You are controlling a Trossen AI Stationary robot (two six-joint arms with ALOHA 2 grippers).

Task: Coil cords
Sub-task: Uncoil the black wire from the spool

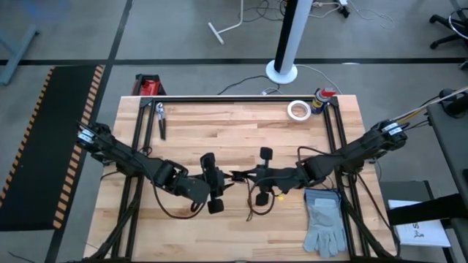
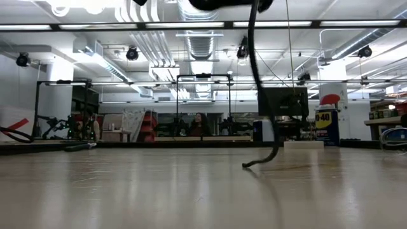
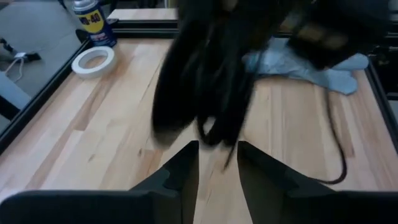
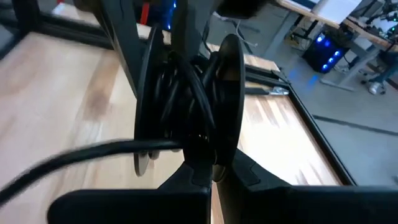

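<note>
Your right hand is clenched on the cord, holding its loops above the middle of the table. Your left hand sits just beside it, fingers parted. One cord end trails on the wood. One tape roll, one glove, one spray can.

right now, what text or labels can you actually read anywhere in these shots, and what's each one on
"WD-40" on the blue and yellow spray can at the table's far edge, readable in the low view.
The left wrist view shows the same can's label, blurred but consistent with that.
Dark marks on the white sheet off the table's right side: too small to read.
</note>
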